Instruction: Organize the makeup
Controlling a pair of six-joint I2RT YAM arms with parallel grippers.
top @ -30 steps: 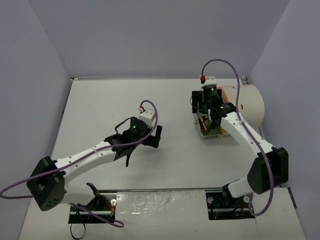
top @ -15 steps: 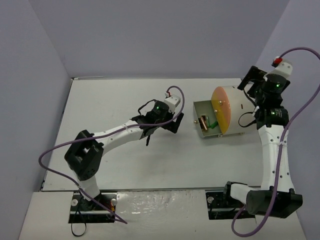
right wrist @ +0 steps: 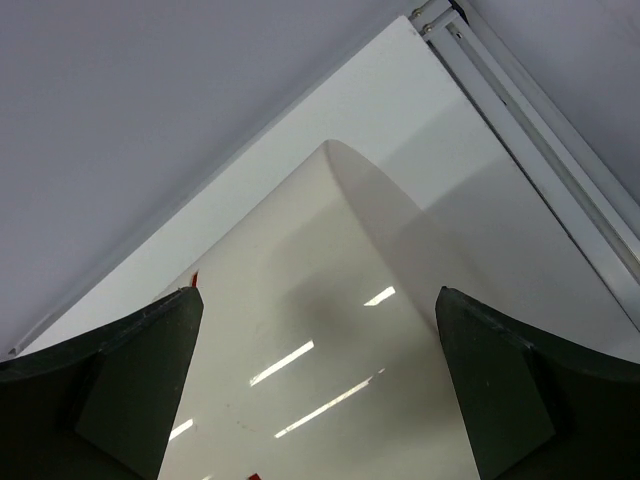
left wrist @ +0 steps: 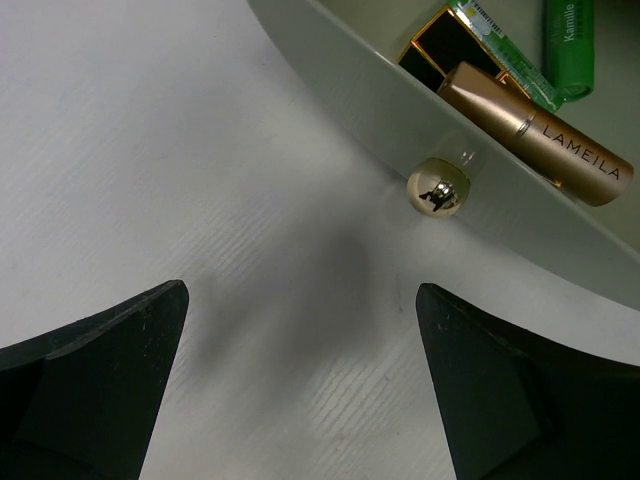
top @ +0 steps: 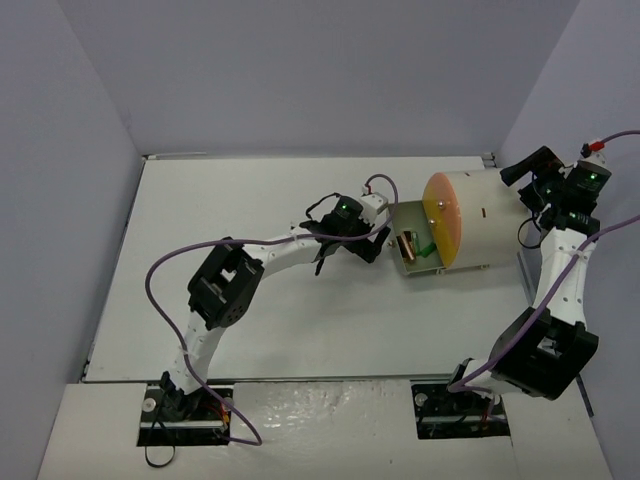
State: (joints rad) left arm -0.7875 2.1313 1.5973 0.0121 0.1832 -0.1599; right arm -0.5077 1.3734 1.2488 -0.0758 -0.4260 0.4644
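Makeup, four pieces in one open drawer (left wrist: 350,90): one smooth metallic gold tube (left wrist: 535,135), one square black-and-gold lipstick (left wrist: 440,50), two green tubes (left wrist: 568,45). The drawer is grey and curved-fronted, with one mirror-bright round knob (left wrist: 438,187), and stands out of one glossy cream drum (top: 490,215). The left gripper (left wrist: 300,300) faces the knob, fingers spread wide and empty. The right gripper (right wrist: 315,300), near the drum's other end, is likewise wide and empty.

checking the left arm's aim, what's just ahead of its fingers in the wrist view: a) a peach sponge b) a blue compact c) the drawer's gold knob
c, the gold knob on the open drawer's front sits just ahead of the open left gripper.
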